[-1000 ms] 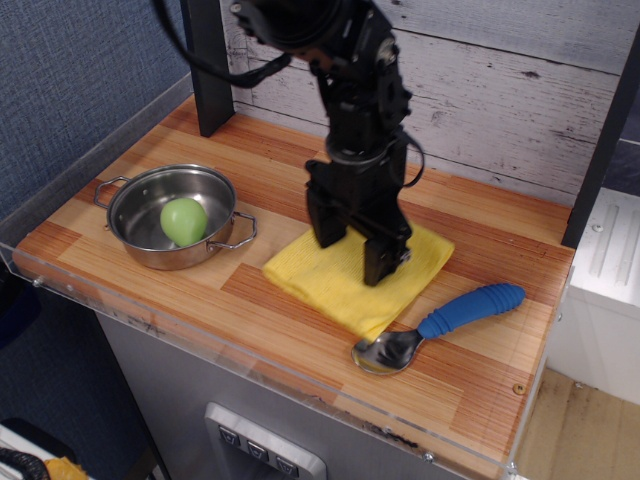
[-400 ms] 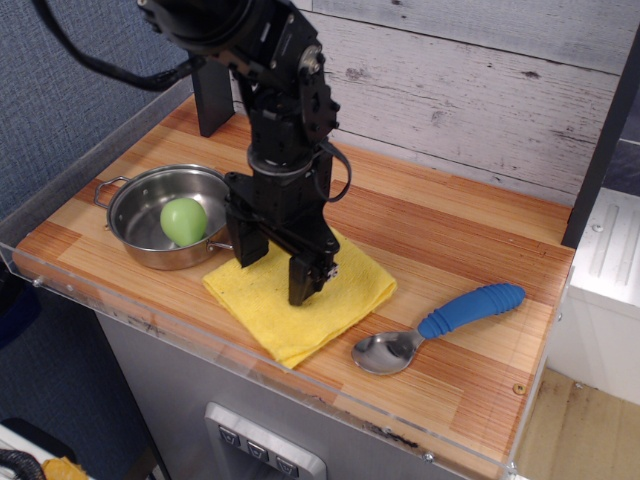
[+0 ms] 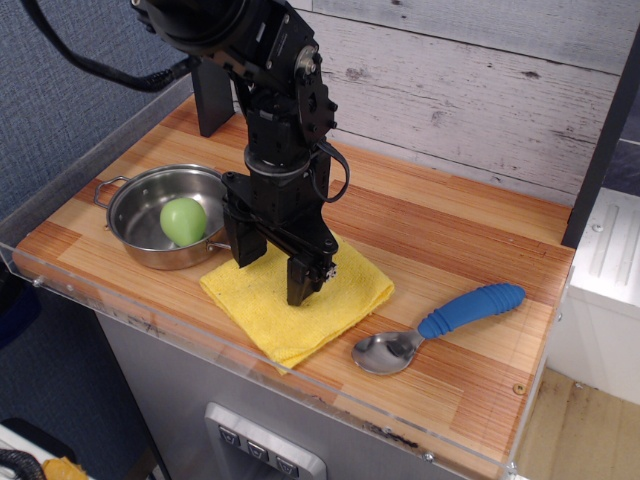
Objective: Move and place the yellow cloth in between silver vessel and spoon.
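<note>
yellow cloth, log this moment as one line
gripper: open, fingers down on cloth | yellow cloth: flat, between silver vessel and spoon | green ball: in vessel

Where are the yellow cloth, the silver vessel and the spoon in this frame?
yellow cloth [image 3: 262,312]: main camera view, bare fabric left of the fingers.
silver vessel [image 3: 135,215]: main camera view, inner wall left of the green ball.
spoon [image 3: 470,308]: main camera view, ribbed blue handle.

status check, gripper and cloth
Gripper open, fingers down on cloth. Cloth flat between pot and spoon, touching pot. Nothing in the way.
</note>
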